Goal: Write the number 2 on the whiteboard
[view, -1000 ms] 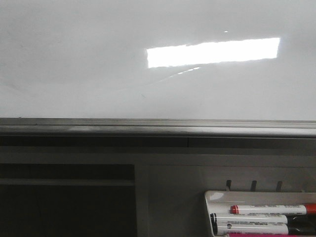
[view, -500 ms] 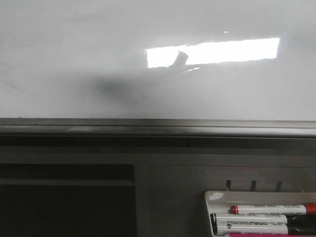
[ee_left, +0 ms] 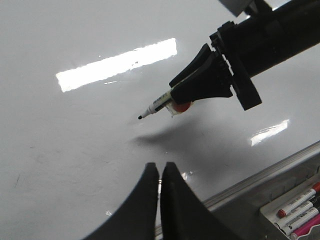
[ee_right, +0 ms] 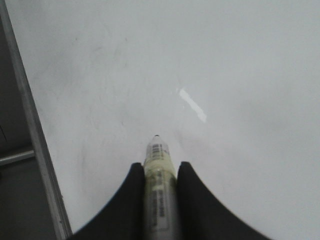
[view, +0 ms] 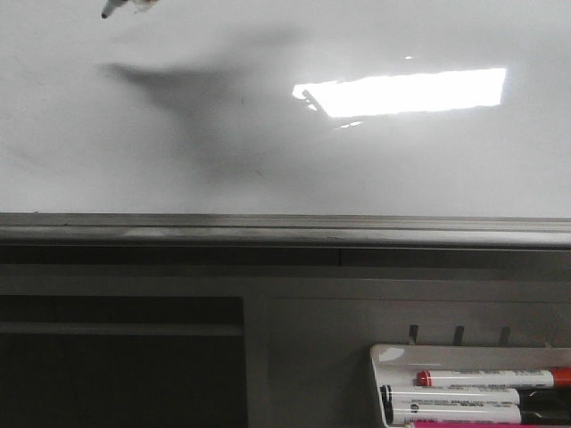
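Note:
The whiteboard (view: 401, 169) is glossy white with a grey frame and reflects a bright rectangular light. No drawn number 2 shows on it. My right gripper (ee_right: 159, 167) is shut on a white marker (ee_right: 158, 155) with a black tip pointing at the board. In the left wrist view the right gripper (ee_left: 174, 94) holds the marker (ee_left: 157, 106) just above the whiteboard (ee_left: 75, 150), over its shadow. In the front view only the marker tip (view: 109, 11) shows, at the top left edge. My left gripper (ee_left: 160, 167) is shut and empty, above the board near its frame.
A small white tray (view: 384, 357) with several markers (view: 482, 378) hangs below the board's frame (view: 268, 230) at the right; it also shows in the left wrist view (ee_left: 295, 210). The board's frame edge (ee_right: 35, 145) runs beside the right gripper.
In the front view the marker tip has come into view at the top left. The arm's shadow on the board has grown and shifted left and up, and now covers part of the light reflection.

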`<action>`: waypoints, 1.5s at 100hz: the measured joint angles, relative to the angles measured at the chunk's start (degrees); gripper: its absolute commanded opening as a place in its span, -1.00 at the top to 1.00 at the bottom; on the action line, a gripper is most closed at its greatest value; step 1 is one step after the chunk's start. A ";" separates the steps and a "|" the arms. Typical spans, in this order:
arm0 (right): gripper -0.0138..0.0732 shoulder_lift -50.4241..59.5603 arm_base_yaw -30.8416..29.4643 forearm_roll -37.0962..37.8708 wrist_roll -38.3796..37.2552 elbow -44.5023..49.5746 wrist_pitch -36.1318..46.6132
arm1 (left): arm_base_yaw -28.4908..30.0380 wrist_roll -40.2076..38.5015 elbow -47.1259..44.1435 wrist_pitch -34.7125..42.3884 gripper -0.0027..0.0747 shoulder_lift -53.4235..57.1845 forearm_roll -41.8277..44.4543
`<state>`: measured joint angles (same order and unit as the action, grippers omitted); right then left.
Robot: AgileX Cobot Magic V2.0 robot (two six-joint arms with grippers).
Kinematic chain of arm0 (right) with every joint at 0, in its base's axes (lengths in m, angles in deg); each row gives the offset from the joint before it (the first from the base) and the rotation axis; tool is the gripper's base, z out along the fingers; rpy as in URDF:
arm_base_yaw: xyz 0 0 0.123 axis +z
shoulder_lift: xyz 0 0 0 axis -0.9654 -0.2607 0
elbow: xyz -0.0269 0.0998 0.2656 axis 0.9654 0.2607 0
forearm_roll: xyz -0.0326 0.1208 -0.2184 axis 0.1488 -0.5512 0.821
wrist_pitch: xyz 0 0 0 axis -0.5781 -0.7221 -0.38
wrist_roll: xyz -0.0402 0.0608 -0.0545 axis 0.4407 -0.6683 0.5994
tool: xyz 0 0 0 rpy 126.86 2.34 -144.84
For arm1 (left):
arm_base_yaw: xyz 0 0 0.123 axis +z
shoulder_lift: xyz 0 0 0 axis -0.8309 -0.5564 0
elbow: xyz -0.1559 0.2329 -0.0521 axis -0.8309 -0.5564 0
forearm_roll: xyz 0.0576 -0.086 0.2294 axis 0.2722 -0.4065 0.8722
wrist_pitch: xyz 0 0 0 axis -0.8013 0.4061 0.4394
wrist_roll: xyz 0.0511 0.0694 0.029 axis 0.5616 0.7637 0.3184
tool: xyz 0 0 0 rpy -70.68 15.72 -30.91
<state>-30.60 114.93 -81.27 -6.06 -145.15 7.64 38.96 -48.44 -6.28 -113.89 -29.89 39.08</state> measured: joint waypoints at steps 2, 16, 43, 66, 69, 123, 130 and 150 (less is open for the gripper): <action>0.86 -0.20 -0.26 0.19 0.00 0.00 -0.25 | 0.00 -0.04 0.00 0.00 0.98 0.00 0.00; 0.86 -1.28 -1.08 2.16 0.00 -0.02 -1.46 | 0.00 -0.13 0.00 0.00 0.98 0.04 -0.81; 0.86 -1.75 -5.66 3.77 -0.04 -1.54 -4.37 | 0.00 -0.13 0.00 0.00 0.98 0.04 -1.84; 0.83 0.16 -13.49 3.56 -2.26 -6.22 -10.75 | 0.00 -0.13 0.00 0.00 0.98 0.04 -2.05; 0.83 0.75 -14.61 3.82 -3.33 -6.51 -11.86 | 0.00 -0.17 0.00 0.00 0.98 0.04 -2.05; 0.83 -0.51 -7.18 12.67 -15.89 1.24 -20.63 | 0.04 -0.17 0.00 0.00 0.98 0.04 -2.05; 0.83 -2.88 -4.55 12.25 -16.96 1.35 -19.01 | 0.04 -0.17 0.00 0.00 0.98 0.04 -2.05; 0.83 -4.81 -3.19 11.39 -21.07 1.35 -17.14 | 0.04 -0.17 0.00 0.00 0.98 0.04 -2.05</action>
<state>-35.41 111.74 -69.89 -27.12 -143.80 -9.50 39.00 -48.62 -6.28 -113.89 -29.84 37.03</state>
